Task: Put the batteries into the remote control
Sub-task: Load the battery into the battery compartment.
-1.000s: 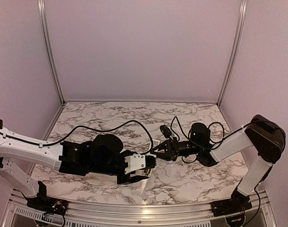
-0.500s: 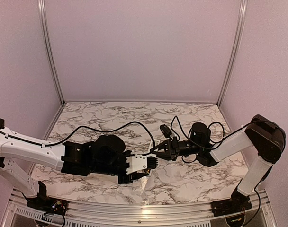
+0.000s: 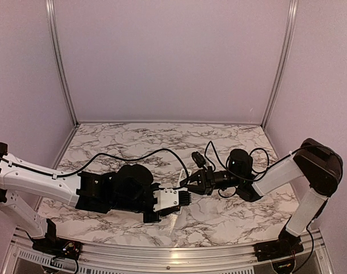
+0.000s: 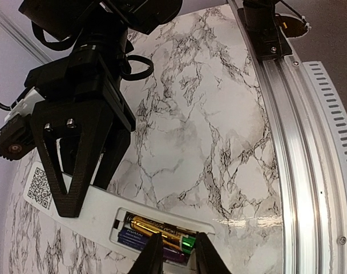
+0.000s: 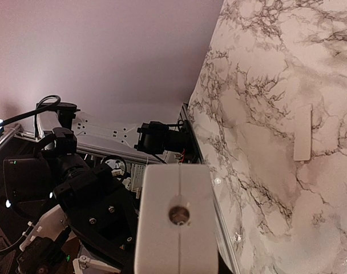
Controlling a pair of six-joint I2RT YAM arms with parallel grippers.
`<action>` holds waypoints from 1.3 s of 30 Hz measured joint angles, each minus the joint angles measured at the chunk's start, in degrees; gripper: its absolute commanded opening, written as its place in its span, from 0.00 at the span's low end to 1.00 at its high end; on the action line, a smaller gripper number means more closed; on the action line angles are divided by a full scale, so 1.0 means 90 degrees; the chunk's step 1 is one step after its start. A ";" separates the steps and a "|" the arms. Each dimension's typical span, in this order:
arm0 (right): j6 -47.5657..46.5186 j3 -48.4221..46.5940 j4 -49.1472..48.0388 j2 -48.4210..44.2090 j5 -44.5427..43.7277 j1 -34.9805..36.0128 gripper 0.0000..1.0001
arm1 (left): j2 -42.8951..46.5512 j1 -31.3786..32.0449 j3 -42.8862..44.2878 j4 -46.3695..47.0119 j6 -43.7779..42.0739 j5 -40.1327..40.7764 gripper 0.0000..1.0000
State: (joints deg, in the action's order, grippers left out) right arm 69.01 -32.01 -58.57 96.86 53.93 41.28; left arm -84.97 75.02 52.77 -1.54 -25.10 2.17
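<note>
White and slim, the remote control [image 4: 96, 210] is up in the air over the marble worktop [image 4: 208, 142]. The right pincer [image 4: 85, 197] is pinching it at one end, close to a little square code sticker [image 4: 39, 191]. The black fingers [image 4: 76, 154] press on the white plastic from both sides.

The back of the remote control is open. Two batteries lie side by side in the hollow there. The golden battery [image 4: 156, 228] is on top in the left wrist view, and it has a green end. The dark battery [image 4: 133, 240] lies right beside it.

The left pincer [image 4: 179, 252] has its two tips close together, one on each side of the green end. I cannot tell if it is squeezing the golden battery or only near it.

A flat white piece [image 5: 303, 134] lies alone on the worktop, well away from the remote control.
</note>
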 measured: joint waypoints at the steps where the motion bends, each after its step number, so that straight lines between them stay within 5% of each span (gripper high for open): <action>1: 0.0000 0.0000 0.0000 0.0002 -0.0002 0.0000 0.00 | -0.0012 0.0000 0.0002 0.0000 -0.0002 -0.0010 0.18; 25: 0.0000 -0.0002 -0.0017 0.0012 -0.0078 0.0002 0.00 | -0.0491 0.0024 0.0406 -0.0087 0.0024 -0.0015 0.06; 34: 0.0097 -0.0002 -0.0211 0.0015 -0.0053 0.0002 0.00 | -0.0469 -0.0005 0.0381 0.0083 0.0046 -0.0092 0.12; 39: 0.0172 0.0000 -0.0311 0.0015 -0.0010 0.0010 0.00 | -0.0253 -0.0032 0.0219 0.0187 0.0068 -0.0221 0.26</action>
State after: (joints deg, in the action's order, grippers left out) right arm 70.57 -32.01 -61.36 96.99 53.84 41.36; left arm -87.24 74.74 54.74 0.14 -24.49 0.19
